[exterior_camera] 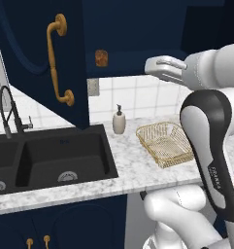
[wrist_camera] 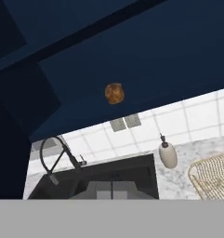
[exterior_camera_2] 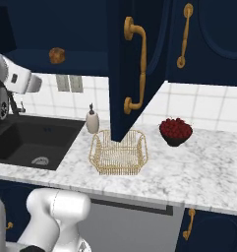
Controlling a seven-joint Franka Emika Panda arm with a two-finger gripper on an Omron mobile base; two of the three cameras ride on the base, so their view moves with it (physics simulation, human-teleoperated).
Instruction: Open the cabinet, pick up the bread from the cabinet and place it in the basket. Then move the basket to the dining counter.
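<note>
While my claw [exterior_camera: 155, 66] sits closed tight on nothing, I see it in the left base view as a pale hand reaching leftward, level with the bottom shelf of the cabinet [exterior_camera: 138, 29] and well to the right of the bread [exterior_camera: 101, 58]. The bread is a small brown lump resting near the front edge of that dark blue shelf, apart from my fingers. In the hand view it [wrist_camera: 114, 93] appears roughly centred against the cabinet's dark interior, with nothing touching it.

Both doors stand swung out. One door [exterior_camera: 45, 58] hangs over the black sink [exterior_camera: 50, 158] in the left base view, its curved brass handle [exterior_camera: 56, 61] facing me. In the right base view the other door [exterior_camera_2: 134, 64] juts forward above the basket [exterior_camera_2: 118, 152], hiding part of the basket's back rim.

The basket [exterior_camera: 166, 143] sits empty on the marbled counter [exterior_camera: 133, 170], to the right of the sink, with a small white soap dispenser [exterior_camera: 119, 120] between them near the tiled wall. In the right base view a black bowl [exterior_camera_2: 175, 131] filled with red fruit stands just right of the basket. A black faucet [exterior_camera: 9, 112] arches at the far left behind the sink.
</note>
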